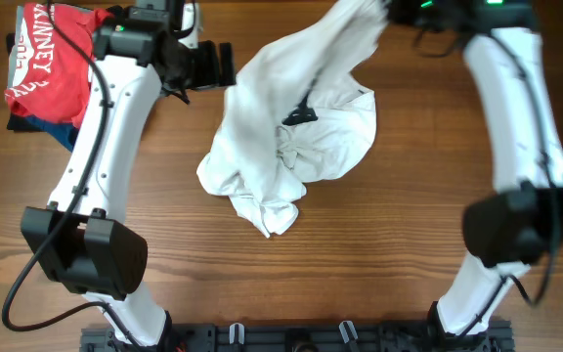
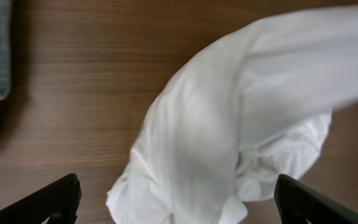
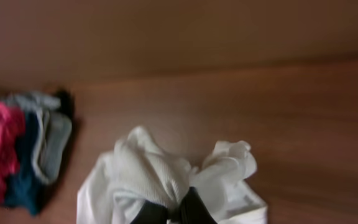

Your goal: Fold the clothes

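My right pincer (image 3: 173,214) is clamped shut on a bunch of the white T-shirt (image 1: 311,137) at the far right of the table (image 1: 418,215). The cloth I pinch stretches up from the crumpled heap lying mid-table (a bit of black shows among the folds). My left pincer (image 2: 176,202) stands wide open and empty, just left of the shirt's far edge. In the far left corner a red T-shirt (image 1: 52,54) lies on top of darker folded garments (image 1: 32,122).
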Available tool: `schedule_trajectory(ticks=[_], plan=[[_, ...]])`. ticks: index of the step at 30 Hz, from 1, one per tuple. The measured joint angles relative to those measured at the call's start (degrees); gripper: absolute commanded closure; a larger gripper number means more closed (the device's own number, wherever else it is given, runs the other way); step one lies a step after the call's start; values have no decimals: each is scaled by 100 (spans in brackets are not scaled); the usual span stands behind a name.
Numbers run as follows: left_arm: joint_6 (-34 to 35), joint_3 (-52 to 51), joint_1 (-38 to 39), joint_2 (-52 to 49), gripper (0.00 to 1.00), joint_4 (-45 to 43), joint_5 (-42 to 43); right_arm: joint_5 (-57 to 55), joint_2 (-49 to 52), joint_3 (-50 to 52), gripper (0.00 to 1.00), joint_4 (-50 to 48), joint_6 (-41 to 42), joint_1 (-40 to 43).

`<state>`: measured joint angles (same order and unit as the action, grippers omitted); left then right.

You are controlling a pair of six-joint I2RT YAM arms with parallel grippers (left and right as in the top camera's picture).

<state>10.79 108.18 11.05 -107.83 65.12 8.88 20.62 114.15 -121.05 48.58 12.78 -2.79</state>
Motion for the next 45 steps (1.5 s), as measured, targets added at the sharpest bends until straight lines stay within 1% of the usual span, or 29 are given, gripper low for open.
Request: schedule_trajectory(ticks=[3,7,10,18,21,24,25,28,34,36,40,45], plan=[[-402,0,328,0,0,7,129,-35,-280,-83,96,31,-48,407],[-859,0,896,0,0,-15,197,-118,-229,-74,96,181,-92,828],[-1132,0,1384,0,0,-94,247,-155,-153,-44,96,199,-111,984],[-1357,0,2181,-92,0,-409,302,-162,-138,-26,96,286,-131,1016],[-1375,0,2430,-389,0,-678,302,-162,-138,-26,96,289,-131,1016],[-1375,0,2640,-872,0,-1084,291,-162,-138,-26,96,352,-133,1016],[-1375,0,2721,-1158,0,-1340,256,-162,-138,-26,96,407,-133,1019],[-1349,-7,2754,-1609,0,-1851,201,-166,-138,-26,96,444,-151,1016],[-1215,-26,2754,-2024,0,-2592,83,-221,-138,-26,96,457,-151,1019],[-1099,-26,2791,-2092,0,-2977,-192,-229,-138,-26,96,457,-151,1019],[-997,-26,2844,-2275,0,-3458,-706,-236,-138,-26,96,457,-151,1016],[-951,-26,2865,-2625,0,-3473,-981,-251,-138,-26,96,457,-153,1019]])
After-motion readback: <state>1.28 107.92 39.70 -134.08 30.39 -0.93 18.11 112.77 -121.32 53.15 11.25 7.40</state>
